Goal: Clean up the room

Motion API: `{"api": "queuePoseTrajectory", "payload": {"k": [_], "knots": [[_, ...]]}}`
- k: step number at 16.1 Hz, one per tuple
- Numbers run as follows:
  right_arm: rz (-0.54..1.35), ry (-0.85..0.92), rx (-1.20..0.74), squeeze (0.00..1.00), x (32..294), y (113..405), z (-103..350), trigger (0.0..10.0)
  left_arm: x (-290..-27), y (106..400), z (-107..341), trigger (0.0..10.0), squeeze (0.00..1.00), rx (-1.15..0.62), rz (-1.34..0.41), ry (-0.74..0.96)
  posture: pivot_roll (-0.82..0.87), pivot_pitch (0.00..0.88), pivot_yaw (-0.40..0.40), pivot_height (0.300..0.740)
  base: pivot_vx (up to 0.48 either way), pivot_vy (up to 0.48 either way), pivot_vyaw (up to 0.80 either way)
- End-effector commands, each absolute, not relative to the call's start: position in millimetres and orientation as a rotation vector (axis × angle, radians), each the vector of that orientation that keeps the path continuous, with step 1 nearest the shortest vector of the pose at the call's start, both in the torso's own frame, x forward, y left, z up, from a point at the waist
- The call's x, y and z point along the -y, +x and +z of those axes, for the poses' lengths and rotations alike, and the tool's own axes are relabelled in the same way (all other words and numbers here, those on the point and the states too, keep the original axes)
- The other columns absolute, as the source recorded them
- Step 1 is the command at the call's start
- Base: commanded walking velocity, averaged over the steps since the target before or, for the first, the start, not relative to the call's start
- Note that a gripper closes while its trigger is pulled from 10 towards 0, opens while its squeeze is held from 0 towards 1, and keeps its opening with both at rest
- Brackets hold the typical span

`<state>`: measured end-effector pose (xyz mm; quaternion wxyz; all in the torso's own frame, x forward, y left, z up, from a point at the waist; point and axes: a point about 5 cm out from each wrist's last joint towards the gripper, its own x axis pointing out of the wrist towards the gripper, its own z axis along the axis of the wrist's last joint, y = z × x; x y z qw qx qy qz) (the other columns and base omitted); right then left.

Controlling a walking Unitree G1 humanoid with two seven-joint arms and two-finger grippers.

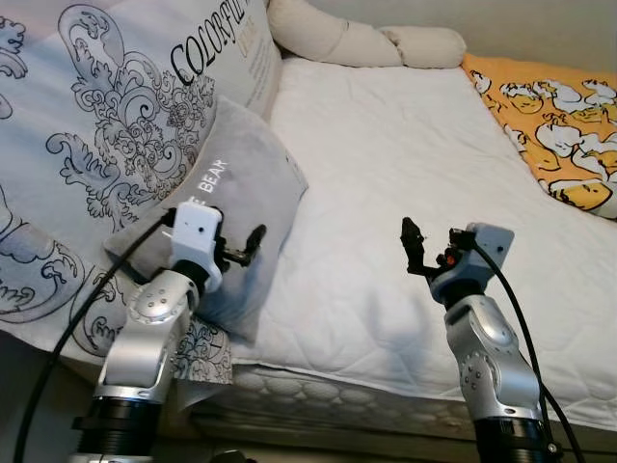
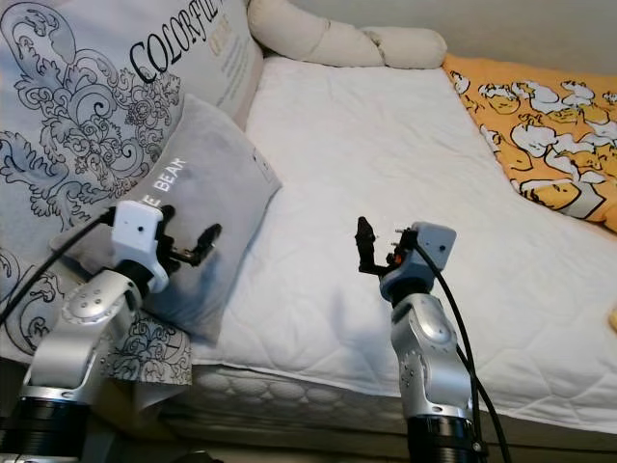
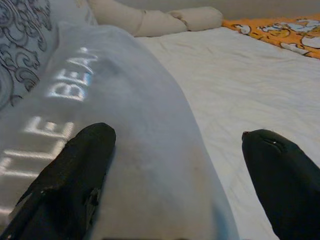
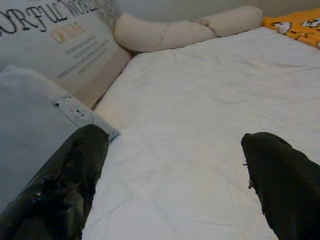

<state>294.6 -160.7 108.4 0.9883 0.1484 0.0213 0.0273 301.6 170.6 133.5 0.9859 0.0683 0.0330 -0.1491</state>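
Note:
A grey pillow with white lettering leans against a large patterned pillow at the left edge of the bed. My left gripper is open just over the grey pillow's lower part. In the left wrist view the pillow bulges between the two spread fingers. Nothing is gripped. My right gripper hangs open above the white mattress, to the right of the grey pillow, with nothing between its fingers.
A beige bolster pillow lies along the head of the bed. An orange blanket with a duck print covers the far right side. The mattress's front edge runs just before my arms.

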Motion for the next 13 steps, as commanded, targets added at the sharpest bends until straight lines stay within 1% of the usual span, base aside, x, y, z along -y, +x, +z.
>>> {"api": "queuePoseTrajectory", "payload": {"k": [1, 3, 4, 5, 6, 8, 10, 12, 13], "knots": [[0.054, 0.285, -0.057, 1.0, 161, 296, 107, 10.0, -170, 304, 139, 10.0, 1.0, -0.057, -0.289, 0.156, 0.03, 0.0, -0.072, 0.74, 0.0, -0.345, 0.0], [0.071, 0.2, -0.032, 1.0, 160, 299, 108, 10.0, -170, 306, 139, 10.0, 1.0, -0.057, -0.286, 0.158, 0.02, 0.0, -0.069, 0.74, 0.0, -0.349, 0.0], [0.078, 0.086, 0.02, 1.0, 160, 301, 114, 10.0, -171, 307, 139, 10.0, 1.0, -0.06, -0.284, 0.156, 0.02, 0.0, -0.069, 0.74, 0.0, -0.349, 0.0], [0.038, 0.0, 0.028, 1.0, 164, 302, 116, 10.0, -171, 307, 140, 10.0, 1.0, -0.059, -0.282, 0.156, 0.02, 0.0, -0.069, 0.74, 0.0, -0.349, 0.0], [0.03, 0.082, 0.028, 1.0, 165, 302, 117, 10.0, -171, 307, 140, 10.0, 1.0, -0.059, -0.279, 0.154, 0.02, 0.0, -0.069, 0.74, 0.0, -0.349, 0.0], [0.071, 0.167, 0.035, 1.0, 163, 303, 118, 10.0, -169, 308, 140, 10.0, 1.0, -0.06, -0.279, 0.151, 0.02, 0.0, -0.067, 0.74, 0.0, -0.349, 0.0], [0.068, 0.159, 0.054, 1.0, 162, 304, 119, 10.0, -168, 309, 140, 10.0, 1.0, -0.06, -0.28, 0.15, 0.02, 0.0, -0.067, 0.74, 0.0, -0.349, 0.0], [0.003, 0.204, 0.014, 1.0, 163, 306, 116, 10.0, -170, 309, 139, 10.0, 1.0, -0.064, -0.271, 0.148, 0.02, 0.0, -0.064, 0.74, 0.0, -0.351, 0.0], [0.0, 0.151, 0.007, 1.0, 164, 307, 115, 10.0, -171, 309, 139, 10.0, 1.0, -0.066, -0.266, 0.146, 0.02, 0.0, -0.061, 0.74, 0.0, -0.349, 0.0]]}}
